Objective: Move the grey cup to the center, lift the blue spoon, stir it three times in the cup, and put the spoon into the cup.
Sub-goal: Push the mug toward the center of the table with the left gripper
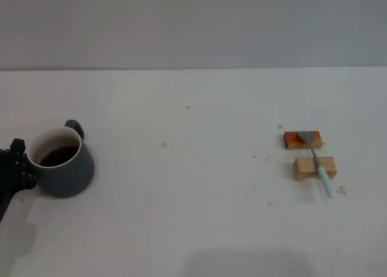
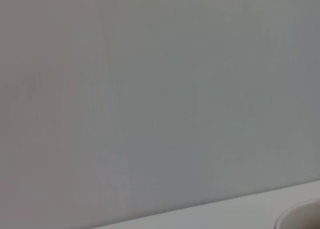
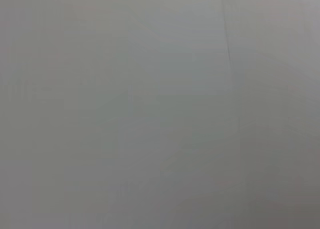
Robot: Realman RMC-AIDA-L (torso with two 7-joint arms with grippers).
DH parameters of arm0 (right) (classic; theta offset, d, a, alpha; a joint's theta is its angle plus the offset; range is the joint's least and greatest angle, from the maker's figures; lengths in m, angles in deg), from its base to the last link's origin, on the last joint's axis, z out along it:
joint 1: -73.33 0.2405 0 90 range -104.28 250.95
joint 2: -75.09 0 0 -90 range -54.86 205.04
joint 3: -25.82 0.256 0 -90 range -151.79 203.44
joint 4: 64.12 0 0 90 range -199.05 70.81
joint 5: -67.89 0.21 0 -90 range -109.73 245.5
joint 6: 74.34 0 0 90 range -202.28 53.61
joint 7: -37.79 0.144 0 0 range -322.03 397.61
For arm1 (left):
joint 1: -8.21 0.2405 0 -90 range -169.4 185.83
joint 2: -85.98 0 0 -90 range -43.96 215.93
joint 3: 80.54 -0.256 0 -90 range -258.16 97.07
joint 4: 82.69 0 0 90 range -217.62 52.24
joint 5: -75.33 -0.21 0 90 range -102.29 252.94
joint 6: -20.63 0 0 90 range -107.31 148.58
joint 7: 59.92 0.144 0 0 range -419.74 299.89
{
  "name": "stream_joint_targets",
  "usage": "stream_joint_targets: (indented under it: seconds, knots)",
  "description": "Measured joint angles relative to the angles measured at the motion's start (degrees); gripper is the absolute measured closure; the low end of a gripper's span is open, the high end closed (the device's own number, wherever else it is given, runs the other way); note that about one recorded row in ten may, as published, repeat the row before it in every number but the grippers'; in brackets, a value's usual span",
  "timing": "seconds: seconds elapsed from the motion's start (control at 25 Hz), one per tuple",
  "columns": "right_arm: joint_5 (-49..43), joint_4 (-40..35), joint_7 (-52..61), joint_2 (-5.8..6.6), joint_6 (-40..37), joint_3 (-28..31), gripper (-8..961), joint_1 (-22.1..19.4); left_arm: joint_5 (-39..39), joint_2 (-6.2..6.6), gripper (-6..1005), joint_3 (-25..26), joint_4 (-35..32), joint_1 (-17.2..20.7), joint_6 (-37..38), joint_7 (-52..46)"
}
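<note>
My left gripper (image 1: 13, 168) sits at the near-left edge of the white table (image 1: 181, 198), pressed up against the left side of the grey cup (image 1: 62, 164). I cannot tell how its fingers stand, since only a dark part of it shows beside the cup's wall. The cup stands upright, its loop handle on the far side away from me, with dark liquid inside its white inner wall. In my left wrist view only a pale curve of the cup's rim (image 2: 302, 216) shows.

Well to the right of the cup, the blue spoon (image 1: 318, 162) lies across two small wooden blocks (image 1: 314, 167): its silver bowl rests on the farther, darker block and its pale blue handle crosses the nearer one, its end reaching toward me. Crumbs lie scattered around the blocks.

My right gripper is out of sight.
</note>
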State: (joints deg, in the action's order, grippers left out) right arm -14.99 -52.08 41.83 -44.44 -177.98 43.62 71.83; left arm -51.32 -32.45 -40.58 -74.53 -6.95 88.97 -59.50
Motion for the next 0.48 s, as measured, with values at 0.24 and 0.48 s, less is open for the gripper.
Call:
stream_joint_targets:
  seconds: [0.24,0.48]
  knots:
    - [0.00,0.00,0.01,0.00,0.02,0.04,179,0.06,0.00,-0.08,1001,-3.12,0.71,-0.04,0.08,-0.06]
    - [0.00,0.20,0.00,0.00,-0.10,-0.04,179,0.02,-0.01,-0.06,1001,-5.81,1.42,-0.04,0.23,0.09]
